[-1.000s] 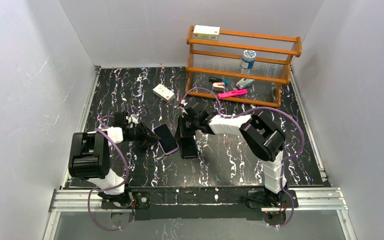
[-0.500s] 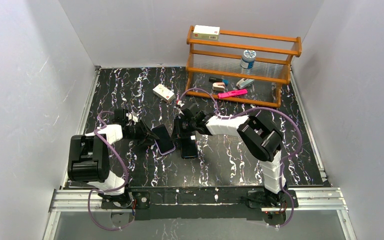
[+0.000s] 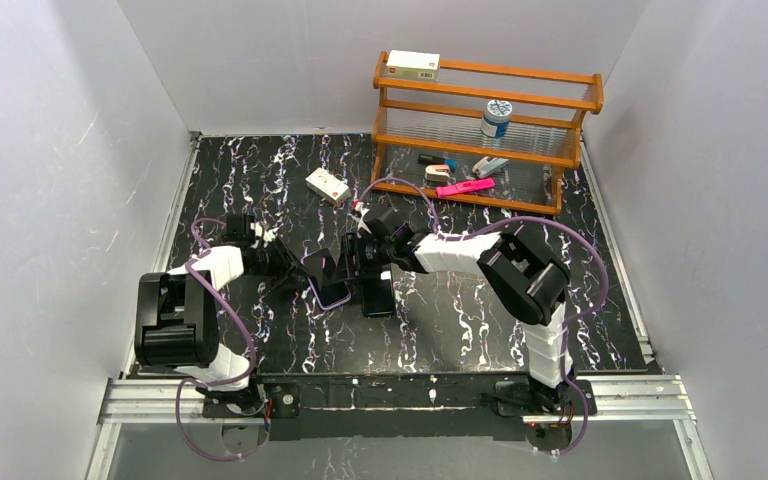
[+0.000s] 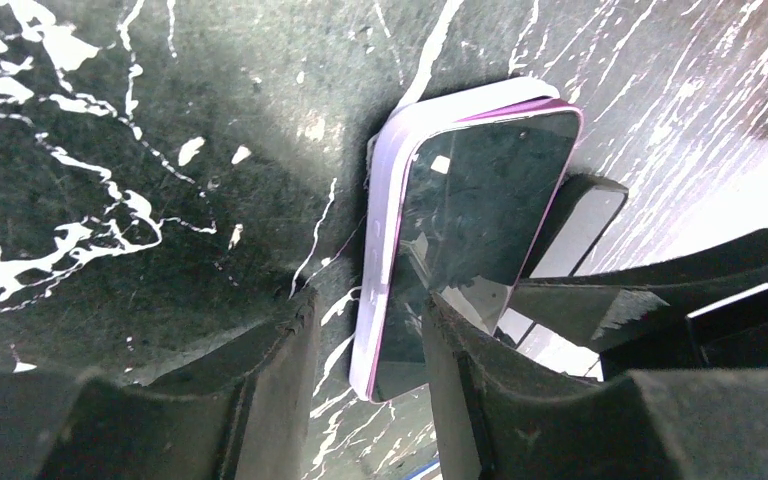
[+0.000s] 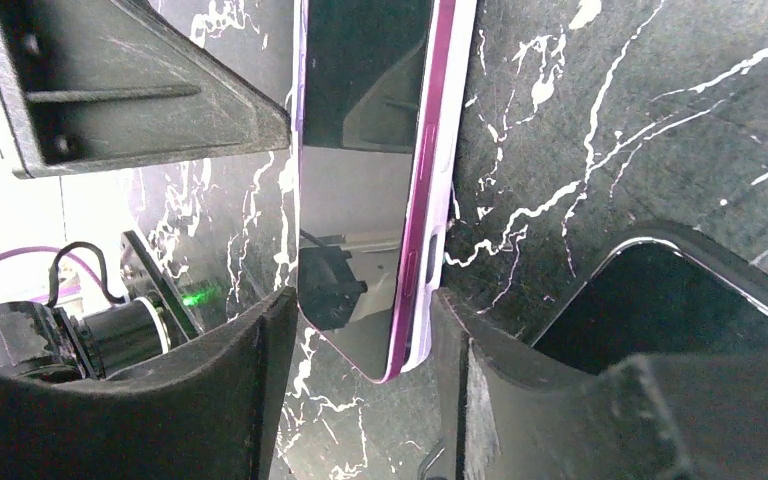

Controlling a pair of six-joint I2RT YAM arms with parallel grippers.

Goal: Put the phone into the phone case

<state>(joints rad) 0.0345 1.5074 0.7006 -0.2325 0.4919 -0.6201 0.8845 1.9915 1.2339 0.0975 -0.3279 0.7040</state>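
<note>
Found the phone (image 4: pixel 480 220) resting, screen showing, in the phone case (image 4: pixel 382 210) on the marbled surface (image 4: pixel 110 120), between the two arms. Judged it not fully seated, going by the wider band of lavender shell along one long side in the left wrist view.

Logged the left gripper (image 4: pixel 367 300) straddling one short end of the stack. Read its jaws as spread, with a strip of bare surface visible between one finger and the shell. Logged the right gripper (image 5: pixel 362 295) straddling a short end as well, jaws drawn in close to both long sides. Cannot tell whether pinching or only bracketing.

Took the long axis as running away from each wrist camera, along the gap between the jaws, so that closing would squeeze across the short axis. Rated the right arm the nearer, by the tighter flanking. Noted a black slab (image 5: pixel 660 310) just beside the stack.

Next, as a judgement: steady the shell with one arm and press the proud long side down with the other. Watch for the stack skidding toward the slab.
</note>
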